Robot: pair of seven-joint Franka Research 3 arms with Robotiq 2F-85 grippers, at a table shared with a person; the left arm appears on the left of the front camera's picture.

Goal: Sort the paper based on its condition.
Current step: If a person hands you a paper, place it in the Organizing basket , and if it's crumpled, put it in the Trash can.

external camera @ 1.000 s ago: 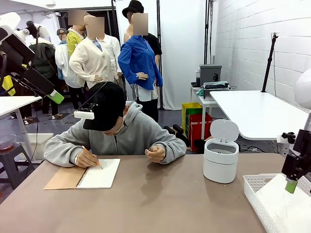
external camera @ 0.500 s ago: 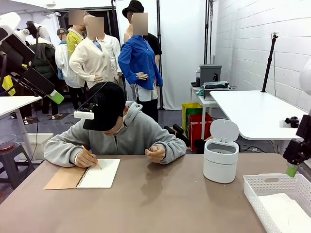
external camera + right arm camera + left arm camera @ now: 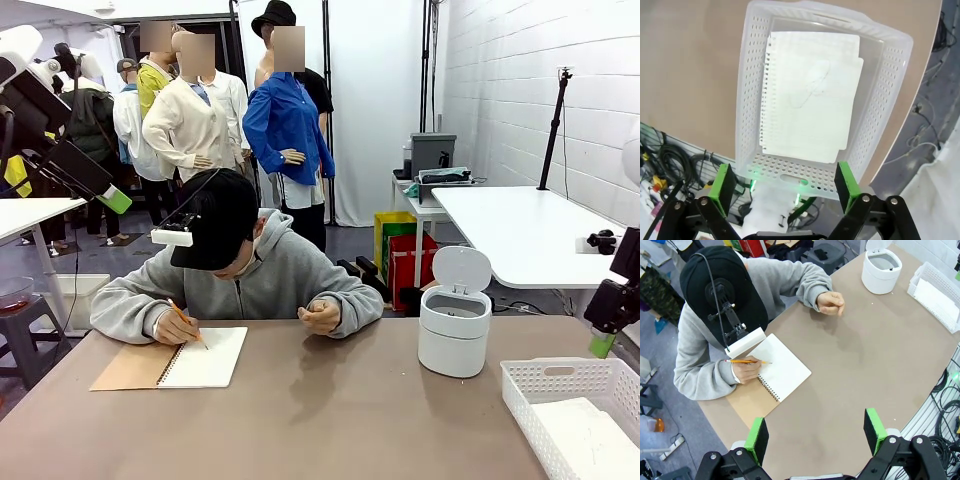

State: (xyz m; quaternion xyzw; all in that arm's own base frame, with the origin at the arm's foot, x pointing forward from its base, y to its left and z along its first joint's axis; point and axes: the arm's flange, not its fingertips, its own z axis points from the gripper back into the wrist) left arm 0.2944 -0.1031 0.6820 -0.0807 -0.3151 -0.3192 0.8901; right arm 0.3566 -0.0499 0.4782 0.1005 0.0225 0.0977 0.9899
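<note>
At the table's near right corner sits a white perforated basket (image 3: 540, 385), and the paper (image 3: 812, 95) lies flat inside it: loose white sheets with a torn spiral edge along one side and a faint scribble across the top one, stacked slightly askew. Seen from the right wrist, the right gripper (image 3: 785, 182) hangs above that basket with its green-padded fingers spread wide and nothing between them; from the front, it shows at the right edge of the scene, raised clear of the basket and off the table's right side. Seen from the left wrist, the left gripper (image 3: 816, 432) is likewise released, its two green pads well apart and empty, looking down over the tabletop from high above. Toward the far right of the table, behind the basket, stands a small white bin (image 3: 453, 328) with its round lid tipped up. Along the far edge a person (image 3: 240, 270) in a grey hoodie and black cap leans over the table; one hand (image 3: 180, 328) holds a pencil (image 3: 746, 361) on a spiral notebook (image 3: 175, 365) lying open near the far left corner, its brown cover folded out to the side. The person's other hand (image 3: 322, 315) rests as a loose fist on the table's far edge near the middle.
</note>
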